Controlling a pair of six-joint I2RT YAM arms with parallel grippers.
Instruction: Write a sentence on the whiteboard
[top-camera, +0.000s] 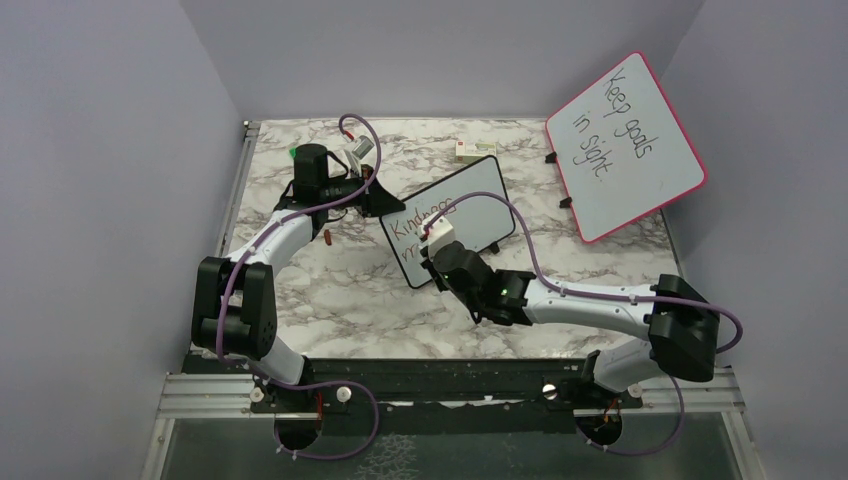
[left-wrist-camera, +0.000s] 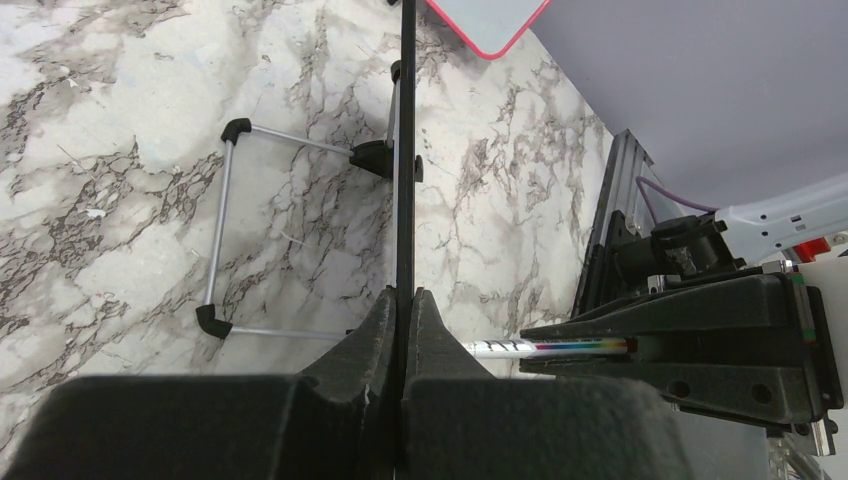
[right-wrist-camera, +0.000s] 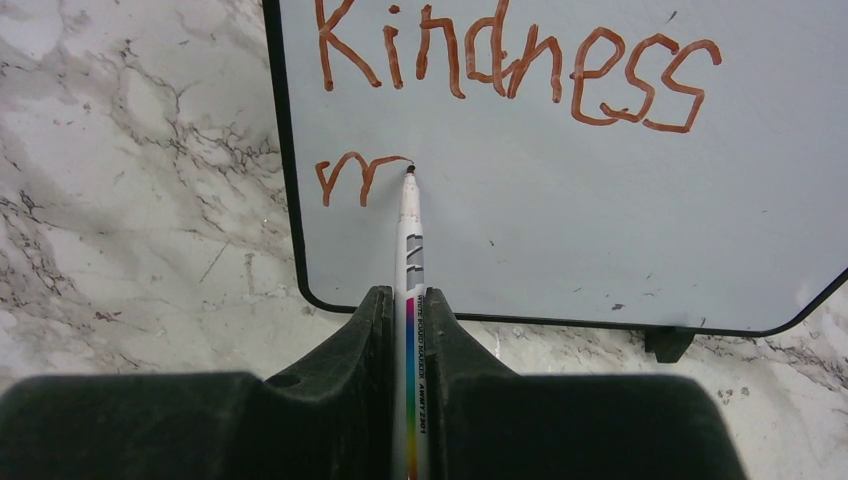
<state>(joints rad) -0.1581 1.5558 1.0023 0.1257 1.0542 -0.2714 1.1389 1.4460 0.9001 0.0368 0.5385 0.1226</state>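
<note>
A pink-framed board (top-camera: 625, 145) with "Keep goals in sight" in black handwriting stood tilted at the far right of the marble table (top-camera: 330, 300), well beyond and to the right of the jaws of the right gripper (top-camera: 437, 243). A small white box with a red end (top-camera: 470, 150) lay beyond both pairs of jaws, near the table's far edge. A small red-brown piece (top-camera: 328, 238) lay on the table, to the near left of the jaws of the left gripper (top-camera: 385, 200).

Lab test cell: plain grey walls (top-camera: 100, 150) enclose a marble-patterned table (top-camera: 330, 300)
</note>
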